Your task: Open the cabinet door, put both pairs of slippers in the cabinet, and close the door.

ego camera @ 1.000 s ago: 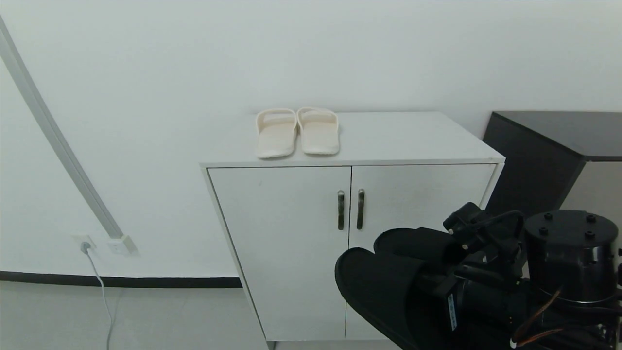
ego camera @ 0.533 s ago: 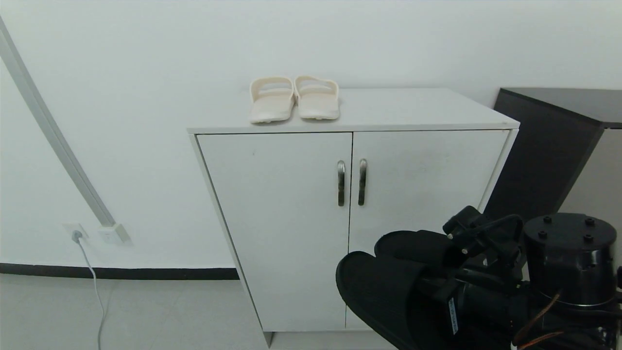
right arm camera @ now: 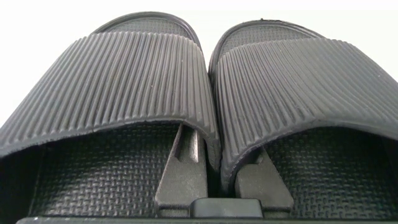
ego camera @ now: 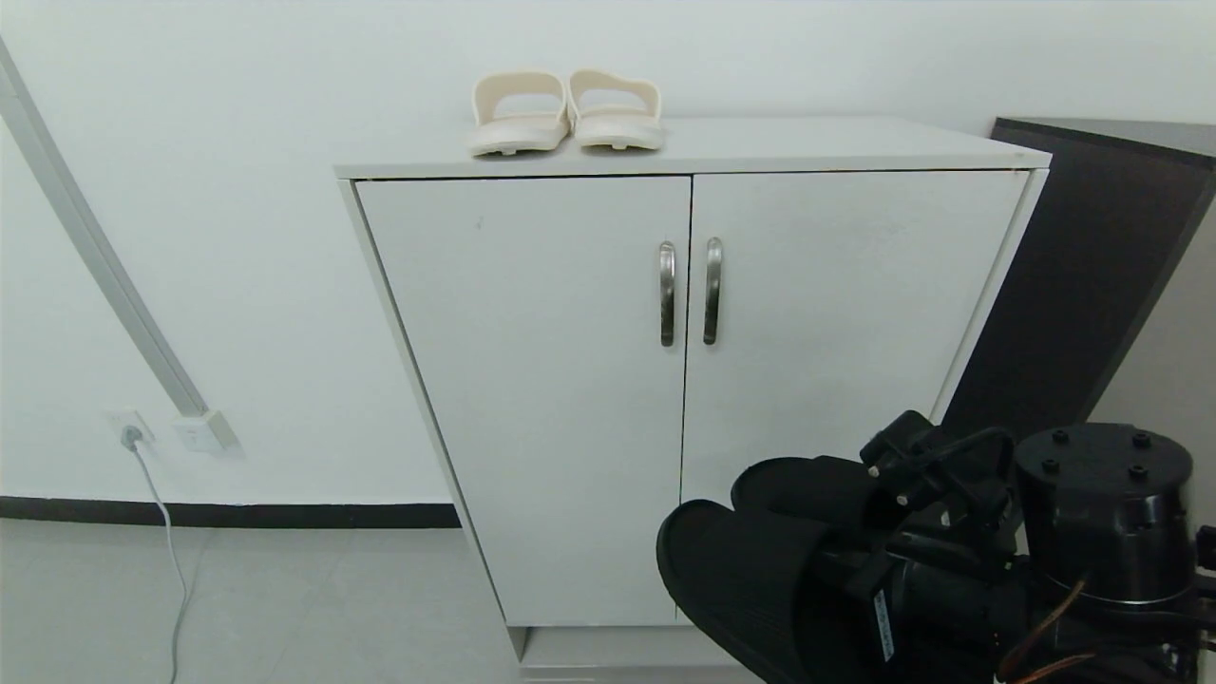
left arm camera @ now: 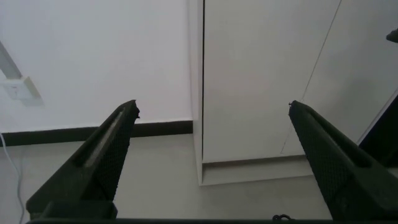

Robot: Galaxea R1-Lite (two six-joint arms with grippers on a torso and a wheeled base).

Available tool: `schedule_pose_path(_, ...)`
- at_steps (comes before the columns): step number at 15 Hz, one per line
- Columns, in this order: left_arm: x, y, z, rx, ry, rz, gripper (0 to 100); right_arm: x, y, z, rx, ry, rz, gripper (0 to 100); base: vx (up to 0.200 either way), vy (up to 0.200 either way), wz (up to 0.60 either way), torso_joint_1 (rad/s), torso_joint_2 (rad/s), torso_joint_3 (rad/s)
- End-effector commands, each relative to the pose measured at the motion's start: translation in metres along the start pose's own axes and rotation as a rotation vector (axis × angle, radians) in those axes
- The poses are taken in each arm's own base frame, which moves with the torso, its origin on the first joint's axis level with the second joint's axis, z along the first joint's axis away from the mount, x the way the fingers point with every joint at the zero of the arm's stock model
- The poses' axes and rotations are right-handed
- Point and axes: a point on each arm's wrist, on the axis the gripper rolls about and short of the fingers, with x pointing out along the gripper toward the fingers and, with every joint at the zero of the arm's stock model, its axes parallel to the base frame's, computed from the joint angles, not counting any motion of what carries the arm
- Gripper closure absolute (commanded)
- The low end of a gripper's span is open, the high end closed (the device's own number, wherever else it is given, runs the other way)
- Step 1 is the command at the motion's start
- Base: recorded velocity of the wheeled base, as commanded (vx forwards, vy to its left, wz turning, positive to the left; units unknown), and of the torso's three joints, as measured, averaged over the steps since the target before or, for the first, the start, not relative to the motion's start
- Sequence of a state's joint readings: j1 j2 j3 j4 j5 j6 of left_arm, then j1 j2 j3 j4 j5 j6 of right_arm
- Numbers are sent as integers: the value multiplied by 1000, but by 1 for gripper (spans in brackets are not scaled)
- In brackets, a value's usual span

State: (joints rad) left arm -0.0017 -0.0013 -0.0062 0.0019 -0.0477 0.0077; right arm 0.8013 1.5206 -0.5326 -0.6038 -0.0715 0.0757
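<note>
While my right gripper [right arm camera: 221, 177] pinches the black slippers [ego camera: 750, 570] by their adjoining inner walls, one finger inside each shoe, my left gripper [left arm camera: 212, 107] gapes wide, its fingers framing the lower corner of the shut cabinet [ego camera: 532, 380]. The cream slippers [ego camera: 565, 112] sit on the cabinet top, well above both sets of fingers.

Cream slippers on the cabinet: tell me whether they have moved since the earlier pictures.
No. The cream slippers keep their spot on the cabinet top, above the left door; the whole head view shifted, so the camera moved.
</note>
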Motion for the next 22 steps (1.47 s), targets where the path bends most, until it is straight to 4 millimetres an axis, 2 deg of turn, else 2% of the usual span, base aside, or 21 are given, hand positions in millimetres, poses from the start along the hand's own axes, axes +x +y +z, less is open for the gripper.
schedule_pose_path(1, -5, 0, 21, -6, -57, -3, 0, 0, 0, 0, -2, -1, 0, 100, 0, 0, 0, 0, 0, 0)
schedule_pose_path(2, -6, 0, 45, -49, -65, -9, 0, 0, 0, 0, -4, 1, 2, 100, 0, 0, 0, 0, 0, 0)
schedule_pose_path(5, 12, -1, 56, -73, 68, -102, 0, 0, 1, -1, -5, 1, 3, 100, 0, 0, 0, -6, 128, 110)
schedule_pose_path(7, 35, -3, 71, -88, 142, -234, 0, -1, 1, 0, -4, -2, 3, 100, 0, 0, 0, 0, 0, 0)
schedule_pose_path(9, 55, -4, 82, -95, 151, -339, 0, 0, 1, 0, -5, -1, 3, 100, 0, 0, 0, 0, 0, 0)
schedule_pose_path(12, 75, -6, 87, -77, 181, -415, 0, 0, 1, -1, -5, 1, 5, 100, 0, 0, 0, 0, 0, 0)
schedule_pose_path(14, 102, -12, 101, -24, 166, -501, 0, 0, 2, -1, -8, 1, 9, 100, 0, 0, 0, 0, 0, 0)
schedule_pose_path(19, 158, -46, 128, -24, 166, -707, 0, 0, 3, -1, -8, 1, 12, 100, 0, 0, 0, 0, 0, 0)
schedule_pose_path(22, 189, -84, 138, -78, 132, -861, 0, 1, 3, 0, -7, 1, 13, 100, 0, 0, 0, 0, 0, 0)
